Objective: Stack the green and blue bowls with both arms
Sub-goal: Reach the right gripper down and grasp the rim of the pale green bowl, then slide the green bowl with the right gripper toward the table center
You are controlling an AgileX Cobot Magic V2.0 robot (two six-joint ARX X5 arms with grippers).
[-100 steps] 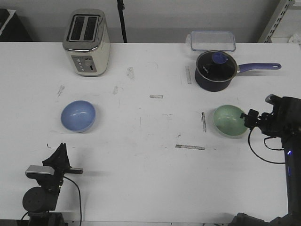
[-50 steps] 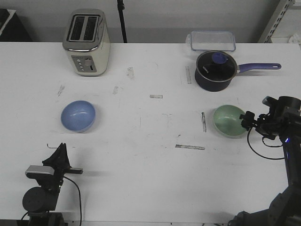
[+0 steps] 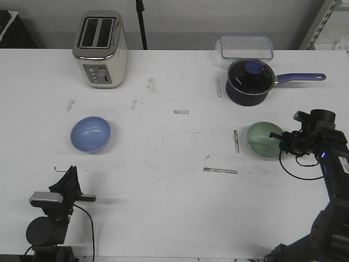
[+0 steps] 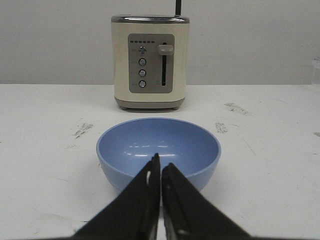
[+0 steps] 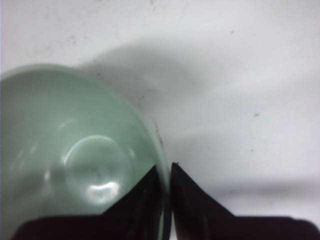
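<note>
The blue bowl (image 3: pixel 90 134) sits upright on the left of the white table. In the left wrist view it (image 4: pixel 158 150) lies just beyond my left gripper (image 4: pixel 160 164), which is shut, empty and apart from it. That gripper (image 3: pixel 71 173) is well above the table top near the table's front left edge. The green bowl (image 3: pixel 263 139) sits at the right. My right gripper (image 3: pixel 281 140) is at its right rim. In the right wrist view the rim of the green bowl (image 5: pixel 75 150) runs between the fingers of the right gripper (image 5: pixel 166 170), one inside and one outside, shut on it.
A cream toaster (image 3: pixel 101 49) stands at the back left, behind the blue bowl (image 4: pixel 150 65). A dark navy saucepan (image 3: pixel 250 81) with a long handle and a clear lidded container (image 3: pixel 246 46) stand behind the green bowl. Tape marks dot the table.
My right gripper has moved left onto the green bowl's right rim and closed on it. The left arm and blue bowl have not moved.
</note>
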